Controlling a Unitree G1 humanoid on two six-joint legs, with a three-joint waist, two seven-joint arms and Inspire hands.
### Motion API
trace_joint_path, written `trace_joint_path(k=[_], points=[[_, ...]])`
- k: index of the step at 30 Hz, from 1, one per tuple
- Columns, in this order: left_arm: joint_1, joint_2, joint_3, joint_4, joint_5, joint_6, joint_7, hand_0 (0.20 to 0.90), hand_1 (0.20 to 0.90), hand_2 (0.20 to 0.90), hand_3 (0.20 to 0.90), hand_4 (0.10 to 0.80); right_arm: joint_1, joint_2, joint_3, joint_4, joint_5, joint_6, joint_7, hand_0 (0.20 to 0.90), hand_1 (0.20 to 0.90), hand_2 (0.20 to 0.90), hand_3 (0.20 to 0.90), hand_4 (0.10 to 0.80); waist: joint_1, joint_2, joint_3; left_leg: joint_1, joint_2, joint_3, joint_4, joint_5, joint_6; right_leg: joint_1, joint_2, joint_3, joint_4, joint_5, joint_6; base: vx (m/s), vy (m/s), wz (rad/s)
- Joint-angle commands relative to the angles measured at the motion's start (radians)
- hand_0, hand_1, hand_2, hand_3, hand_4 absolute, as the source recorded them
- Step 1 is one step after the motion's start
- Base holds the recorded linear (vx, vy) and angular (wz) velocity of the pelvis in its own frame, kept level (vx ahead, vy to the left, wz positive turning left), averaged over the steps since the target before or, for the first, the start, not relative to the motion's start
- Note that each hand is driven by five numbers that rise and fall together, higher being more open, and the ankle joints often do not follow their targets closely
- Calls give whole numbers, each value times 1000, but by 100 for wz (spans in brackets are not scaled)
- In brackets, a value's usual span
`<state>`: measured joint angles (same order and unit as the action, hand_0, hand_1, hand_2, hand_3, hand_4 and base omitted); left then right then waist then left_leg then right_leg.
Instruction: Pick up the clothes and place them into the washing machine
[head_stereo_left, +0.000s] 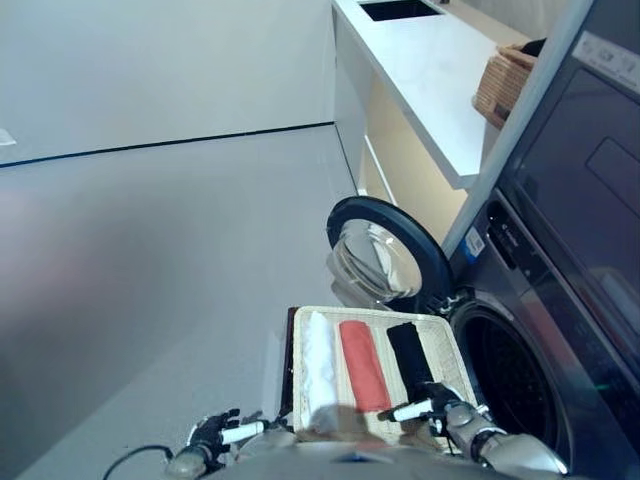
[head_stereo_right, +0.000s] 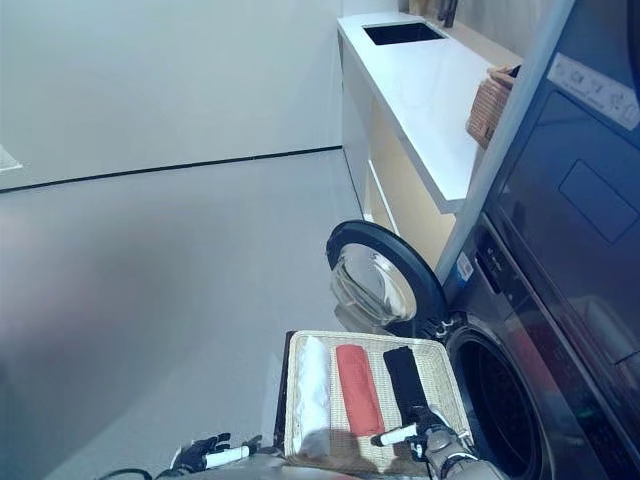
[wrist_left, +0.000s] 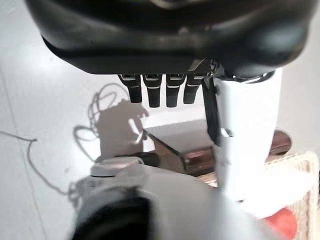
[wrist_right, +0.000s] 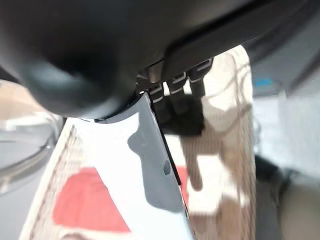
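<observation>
Three rolled cloths, white (head_stereo_left: 318, 368), red (head_stereo_left: 363, 364), black (head_stereo_left: 409, 356), woven flat basket (head_stereo_left: 445, 345).

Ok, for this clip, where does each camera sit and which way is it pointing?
Left eye view: on the head, looking down at the wicker tray of rolled clothes before the washing machine; both hands at the bottom edge.
Right eye view: same scene, slightly offset.
Left wrist view: on the left arm, past the left hand to the floor and tray corner.
Right wrist view: on the right arm, past the right hand to the black cloth and red cloth.
Shared: tray, red cloth.
</observation>
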<state>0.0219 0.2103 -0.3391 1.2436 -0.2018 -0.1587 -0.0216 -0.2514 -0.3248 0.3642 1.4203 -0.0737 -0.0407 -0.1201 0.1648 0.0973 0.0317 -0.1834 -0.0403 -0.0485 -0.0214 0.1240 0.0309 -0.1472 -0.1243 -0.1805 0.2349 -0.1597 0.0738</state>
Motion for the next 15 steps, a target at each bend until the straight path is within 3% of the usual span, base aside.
trace_joint_path(k=[1,15], points=[[-94,-15,-11,2,5,-17,3,900,900,900,900,800,-160,-81,42,-4,-23,-7,-62,900,900,900,900,800,2,-14,96,-31,15,-61,46,-55,-71,72,-41,-22,-214,189,41,-194,4,-7],[-163,-5,-54,-139,-173,-63,61,900,900,900,900,800,-499,-223,120,20,-7,10,-158,900,900,900,900,800,21,46,253,-291,2,-30,118,-19,-68,-234,-37,53,-99,218,32,-111,40,-14]])
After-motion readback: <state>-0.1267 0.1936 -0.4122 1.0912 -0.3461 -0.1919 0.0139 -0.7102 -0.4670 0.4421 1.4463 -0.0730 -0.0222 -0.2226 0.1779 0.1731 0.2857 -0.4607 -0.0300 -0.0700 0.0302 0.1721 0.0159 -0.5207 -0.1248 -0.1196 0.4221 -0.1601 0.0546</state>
